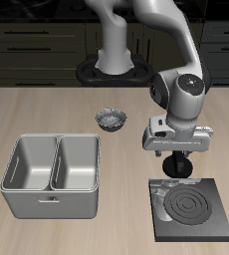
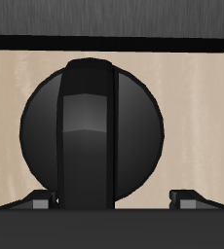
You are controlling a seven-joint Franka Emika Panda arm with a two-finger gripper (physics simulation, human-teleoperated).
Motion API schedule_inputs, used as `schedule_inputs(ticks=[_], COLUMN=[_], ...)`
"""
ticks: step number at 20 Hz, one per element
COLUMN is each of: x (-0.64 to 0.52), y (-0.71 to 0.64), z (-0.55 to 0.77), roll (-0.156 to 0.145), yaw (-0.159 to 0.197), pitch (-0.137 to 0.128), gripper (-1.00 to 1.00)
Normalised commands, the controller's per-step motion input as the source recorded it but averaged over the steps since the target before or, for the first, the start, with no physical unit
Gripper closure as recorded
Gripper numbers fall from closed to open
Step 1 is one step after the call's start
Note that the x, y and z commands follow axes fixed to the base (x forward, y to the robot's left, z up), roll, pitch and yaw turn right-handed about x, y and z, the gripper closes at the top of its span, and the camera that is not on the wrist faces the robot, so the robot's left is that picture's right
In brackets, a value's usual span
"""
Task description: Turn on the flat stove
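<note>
The flat stove (image 1: 191, 209) is a dark grey square plate near the table's front edge, and its coil rings (image 1: 193, 207) are grey, not glowing. My gripper (image 1: 176, 171) hangs just over the stove's back corner, where the knob shows just below the gripper in the exterior view. In the wrist view the black round knob (image 2: 92, 126) with its raised grip bar fills the picture, very close below my gripper (image 2: 112, 199). My fingertips (image 2: 36, 201) stand wide apart, one on each side of the knob. The gripper is open and holds nothing.
A grey double-basin metal sink (image 1: 53, 171) stands near the front edge, beside the stove. A small dark wire bowl (image 1: 111, 119) sits farther back, mid-table. The robot's base (image 1: 114, 68) is at the table's back.
</note>
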Motion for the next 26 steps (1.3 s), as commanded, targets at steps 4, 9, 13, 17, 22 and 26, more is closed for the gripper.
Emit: schedule_inputs(ticks=[4, 9, 13, 17, 22, 26], x=[-0.09, -0.07, -0.13, -0.07, -0.07, -0.04], y=[0.13, 0.00, -0.09, -0.33, -0.45, -0.43], z=[-0.12, -0.09, 0.02, 0.03, 0.12, 0.23], roll=[0.041, 0.012, -0.018, -0.011, -0.038, -0.036], yaw=[-0.013, 0.000, -0.015, -0.005, 0.029, 0.056], pitch=[0.015, 0.008, -0.005, -0.006, -0.023, -0.032], gripper=[1.00, 1.00, 1.00, 1.00, 1.00, 1.00])
